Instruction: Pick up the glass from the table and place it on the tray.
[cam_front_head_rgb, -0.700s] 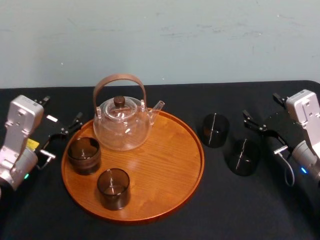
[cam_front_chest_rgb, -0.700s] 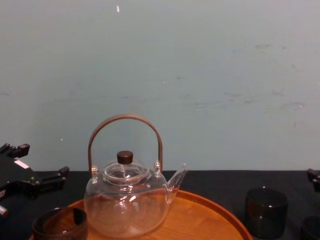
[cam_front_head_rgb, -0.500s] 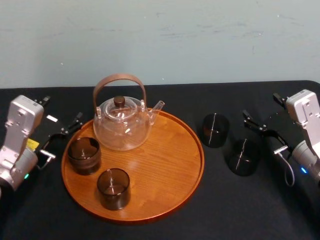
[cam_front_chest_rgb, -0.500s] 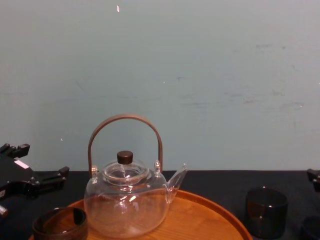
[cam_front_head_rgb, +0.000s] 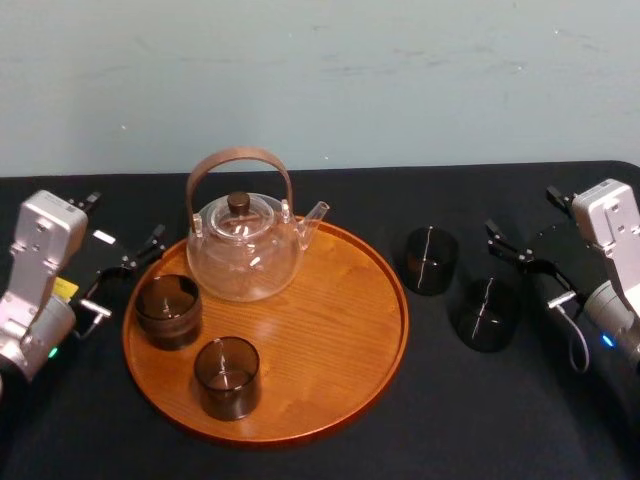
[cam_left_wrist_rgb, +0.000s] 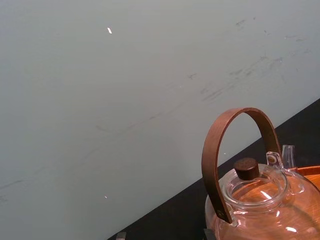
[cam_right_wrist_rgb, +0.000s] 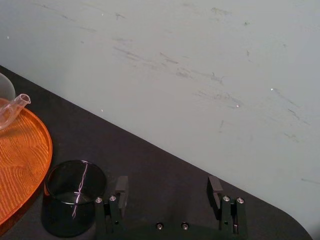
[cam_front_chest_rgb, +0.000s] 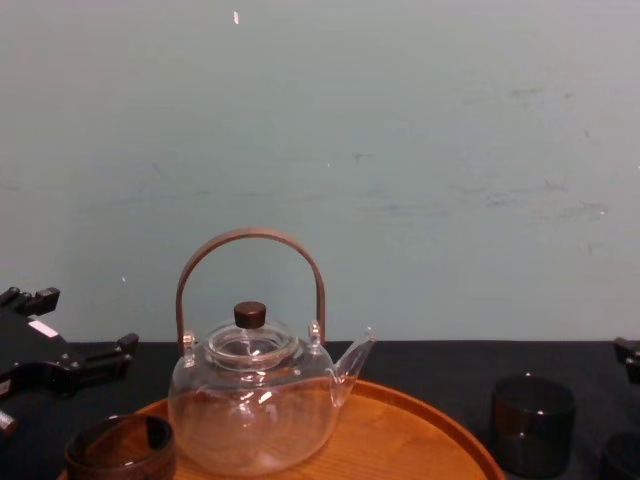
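- Large round orange-brown wooden tray (cam_front_head_rgb: 345, 395): already carrying clear glass teapot (cam_front_head_rgb: 245, 250) and two dark tumblers (cam_front_head_rgb: 168, 310).
- Right gripper (cam_right_wrist_rgb: 167, 182): jaws spread, empty, near dark smoked glass (cam_front_head_rgb: 487, 313) standing on black table (cam_front_head_rgb: 330, 455), right of tray.
- Left gripper (cam_front_head_rgb: 127, 217): parked left of tray, jaws apart.
- Approach not yet begun; next calls for lowering around glass, then closing.
- No readable writing.

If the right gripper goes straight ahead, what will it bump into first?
Probably nothing: the open right gripper faces bare table, then the wall. A dark glass sits just aside.
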